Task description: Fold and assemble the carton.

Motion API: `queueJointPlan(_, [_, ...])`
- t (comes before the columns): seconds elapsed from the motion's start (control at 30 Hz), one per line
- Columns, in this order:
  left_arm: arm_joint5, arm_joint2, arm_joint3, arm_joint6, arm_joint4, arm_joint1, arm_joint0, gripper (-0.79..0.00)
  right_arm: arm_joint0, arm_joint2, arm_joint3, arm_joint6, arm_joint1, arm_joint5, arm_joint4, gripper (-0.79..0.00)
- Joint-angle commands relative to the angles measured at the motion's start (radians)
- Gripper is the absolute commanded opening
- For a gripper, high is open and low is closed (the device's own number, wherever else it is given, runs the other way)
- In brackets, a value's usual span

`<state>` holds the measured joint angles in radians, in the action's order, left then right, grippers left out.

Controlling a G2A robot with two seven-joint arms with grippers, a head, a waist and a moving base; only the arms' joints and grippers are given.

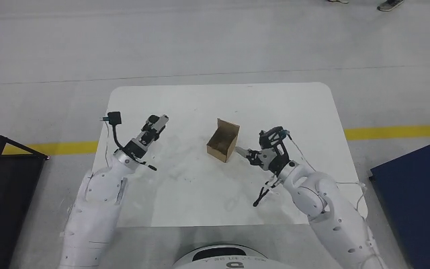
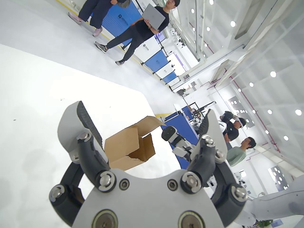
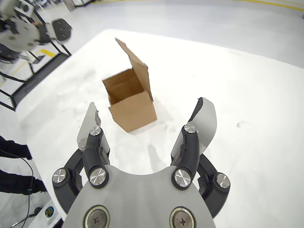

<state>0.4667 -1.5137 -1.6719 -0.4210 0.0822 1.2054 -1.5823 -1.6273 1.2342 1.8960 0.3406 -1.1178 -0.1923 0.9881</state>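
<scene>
Lightly does it: an empty carton that will slide and crush

Across the white table (image 1: 201, 195), the brown carton (image 1: 223, 140) stands upright near the middle, top open. It looks thin, light cardboard, so I judge it will skid or tip under a one-sided push and dent if squeezed hard. The right gripper (image 1: 240, 153) sits just beside it and the left gripper (image 1: 163, 119) well apart, both with jaws spread wide and holding nothing. One raised flap (image 3: 133, 60) stands above the rim; probably best pressed near its crease while a wall is braced.
</scene>
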Motion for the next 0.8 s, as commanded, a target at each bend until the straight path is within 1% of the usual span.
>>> queueJointPlan(0.0, [0.020, 0.000, 0.015, -0.013, -0.046, -0.001, -0.014, 0.000, 0.025, -0.022, -0.014, 0.012, -0.004, 0.013, -0.011, -0.114])
queueJointPlan(0.2, [0.088, 0.046, 0.088, -0.066, -0.146, 0.002, -0.024, 0.000, 0.081, -0.088, -0.033, 0.079, -0.017, 0.052, -0.020, -0.111])
queueJointPlan(0.27, [0.108, 0.060, 0.114, -0.066, -0.157, 0.003, -0.021, 0.000, 0.104, -0.112, -0.047, 0.102, -0.023, 0.077, -0.010, -0.126])
queueJointPlan(0.43, [0.132, 0.072, 0.134, -0.063, -0.169, 0.004, -0.020, 0.000, 0.127, -0.144, -0.058, 0.136, -0.030, 0.123, 0.010, -0.169])
queueJointPlan(0.47, [0.136, 0.070, 0.136, -0.059, -0.170, 0.003, -0.022, 0.000, 0.126, -0.143, -0.058, 0.142, -0.030, 0.127, 0.011, -0.197])
queueJointPlan(0.53, [0.139, 0.069, 0.136, -0.057, -0.170, 0.003, -0.024, 0.000, 0.122, -0.135, -0.057, 0.151, -0.029, 0.132, 0.013, -0.320])
queueJointPlan(0.6, [0.140, 0.068, 0.136, -0.054, -0.169, 0.002, -0.026, 0.000, 0.112, -0.122, -0.049, 0.155, -0.027, 0.132, 0.015, -0.394])
queueJointPlan(0.67, [0.141, 0.070, 0.137, -0.048, -0.168, 0.002, -0.030, 0.000, 0.097, -0.105, -0.036, 0.157, -0.024, 0.131, 0.017, -0.416])
queueJointPlan(0.77, [0.140, 0.079, 0.135, -0.039, -0.164, 0.002, -0.035, 0.000, 0.072, -0.077, -0.015, 0.158, -0.019, 0.131, 0.021, -0.400])
